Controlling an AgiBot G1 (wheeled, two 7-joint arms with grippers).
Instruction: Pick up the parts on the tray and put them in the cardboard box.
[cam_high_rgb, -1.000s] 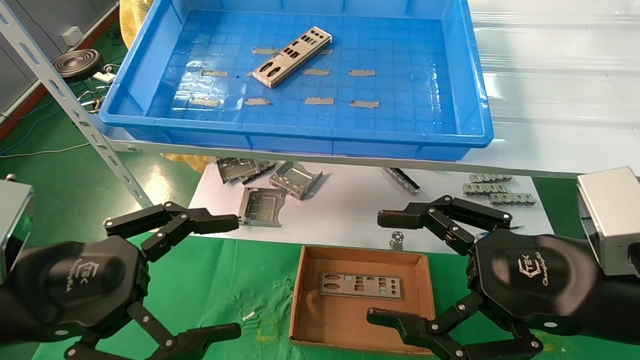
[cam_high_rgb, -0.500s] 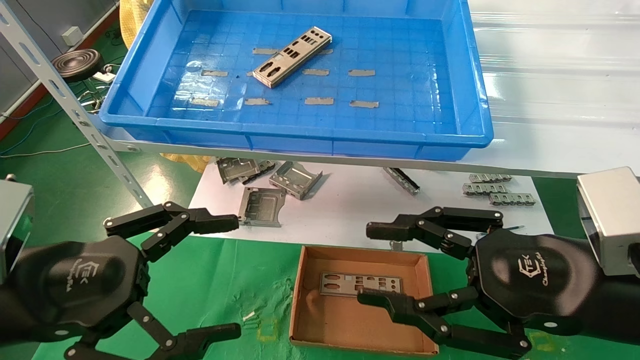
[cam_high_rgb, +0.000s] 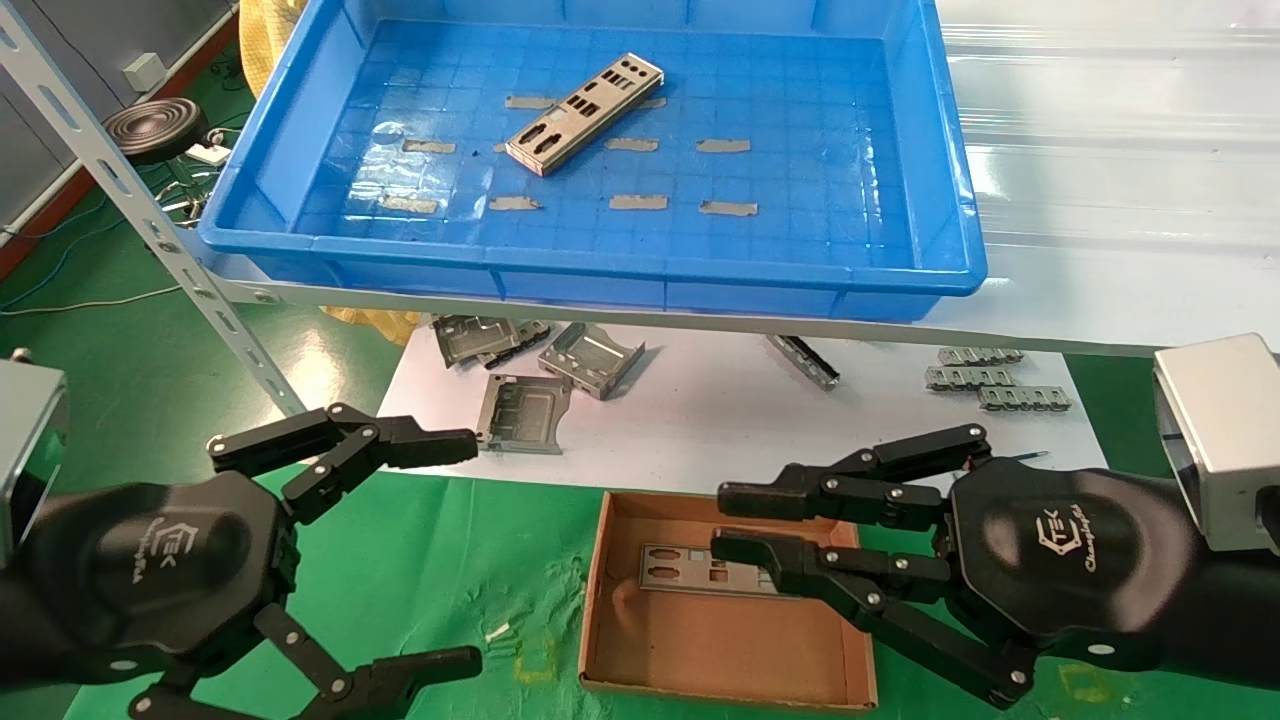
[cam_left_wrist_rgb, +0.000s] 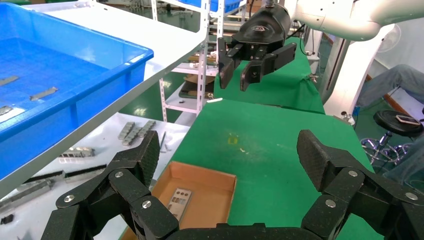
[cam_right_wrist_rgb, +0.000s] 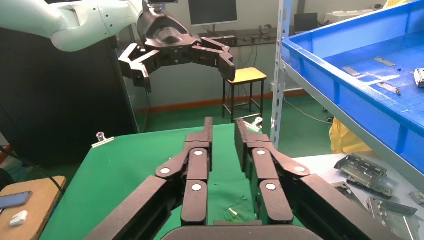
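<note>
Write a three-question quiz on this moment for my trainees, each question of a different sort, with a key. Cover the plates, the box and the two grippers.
1. True or false: the blue tray holds no plate.
2. Where does the right gripper hover?
A. over the cardboard box
B. inside the tray
C. over the grey brackets
3. Fill in: the left gripper has its fingers ____.

Key
1. False: one plate in the tray lies aslant on its floor; another plate in the box lies flat.
2. A; its fingers are nearly closed and hold nothing.
3. Open; it hangs over the green mat, beside the box.
</note>
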